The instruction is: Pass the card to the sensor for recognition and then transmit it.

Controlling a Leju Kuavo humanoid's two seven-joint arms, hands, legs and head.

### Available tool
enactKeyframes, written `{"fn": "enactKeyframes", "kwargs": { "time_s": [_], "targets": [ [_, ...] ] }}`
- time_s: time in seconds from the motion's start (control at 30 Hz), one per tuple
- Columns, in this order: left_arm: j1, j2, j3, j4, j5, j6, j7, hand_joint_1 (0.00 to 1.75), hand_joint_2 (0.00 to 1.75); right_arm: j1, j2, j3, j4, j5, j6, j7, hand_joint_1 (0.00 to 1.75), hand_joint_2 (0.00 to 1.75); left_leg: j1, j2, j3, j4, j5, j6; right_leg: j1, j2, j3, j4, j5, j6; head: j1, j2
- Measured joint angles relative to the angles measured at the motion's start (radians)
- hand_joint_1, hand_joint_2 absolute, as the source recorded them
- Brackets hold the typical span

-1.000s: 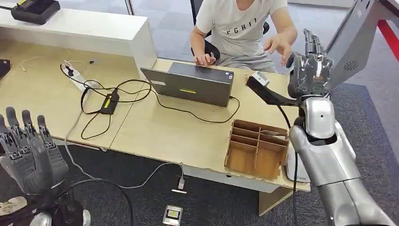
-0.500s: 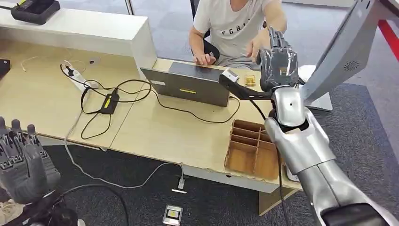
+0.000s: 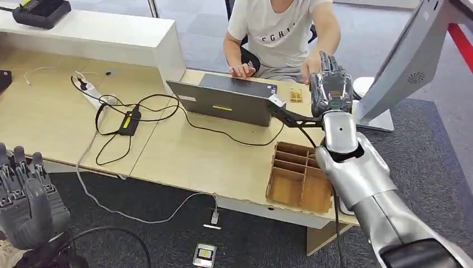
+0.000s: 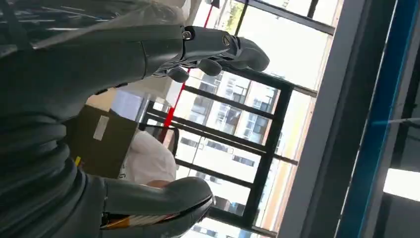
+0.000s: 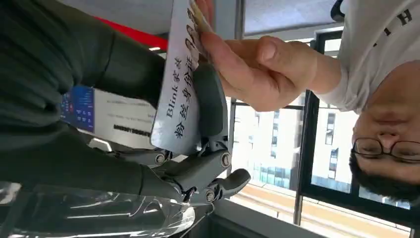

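The right hand [image 5: 198, 129], raised over the desk's [image 3: 184, 156] far edge, held the card [image 5: 176, 84] upright against its thumb while the person's hand [image 5: 252, 69] gripped the card's opposite end; the left hand [image 3: 25, 195] hung open, well apart.

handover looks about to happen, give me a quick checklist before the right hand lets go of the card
1. Card in the right hand: ok, thumb presses it against the fingers.
2. Person's hand on the card: ok, their fingers touch its far end.
3. Person's grip firm enough to take it: cannot tell.
4. Card already read by the sensor: cannot tell.
5. Left hand out of the way: ok, it is low beside the table, holding nothing.
6. Laptop and wooden organizer away from the exchange: ok.
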Motion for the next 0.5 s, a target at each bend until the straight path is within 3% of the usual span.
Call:
{"fn": "enactKeyframes", "kwargs": {
  "time_s": [0.33,0.5],
  "targets": [
    [-0.009,-0.003,0.008,0.0,0.023,-0.031,0.0,0.0,1.75,0.004,-0.026,0.01,0.005,0.008,-0.051,-0.001,0.0,1.75,0.0,0.0,0.001,0.0,0.0,0.0,0.0,0.0,0.0,0.0,0.0,0.0,0.0,0.0],
    [-0.01,-0.004,0.008,0.0,0.014,-0.019,0.0,0.0,1.75,0.042,-0.055,0.01,-0.126,-0.003,-0.035,-0.039,0.0,1.75,0.0,0.0,0.001,0.0,0.0,0.0,0.0,0.001,0.0,0.0,0.0,0.0,0.0,0.0]
  ]
}}
